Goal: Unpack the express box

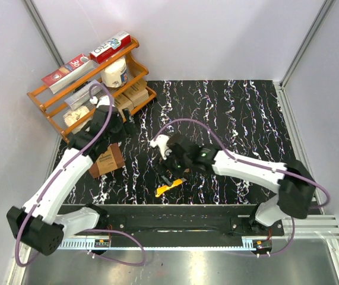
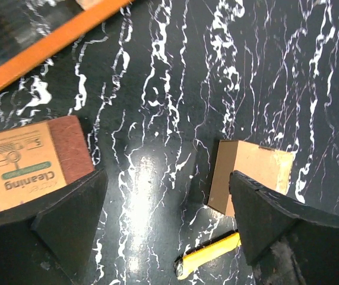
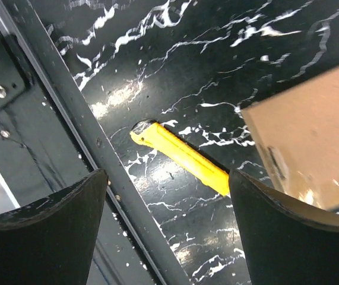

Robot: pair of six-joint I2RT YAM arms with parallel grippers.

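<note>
Two cardboard boxes: a plain box [image 2: 255,163], light-brown and cube-shaped, on the right, and a reddish labelled box [image 2: 27,163] on the left. One slim yellow knife [image 3: 181,157] lies nearer. The left gripper [image 2: 168,178] and the right gripper [image 3: 166,175] both gape wide, empty.

Wore smooth white shells along left arm [image 1: 56,185] and right arm [image 1: 246,166], broken by bulky black joint housings. Trailed thin purple cables [image 1: 187,120] in loose loops. Ended in broad, matte black, wedge-shaped fingers [image 2: 68,222] with rounded inner edges.
</note>
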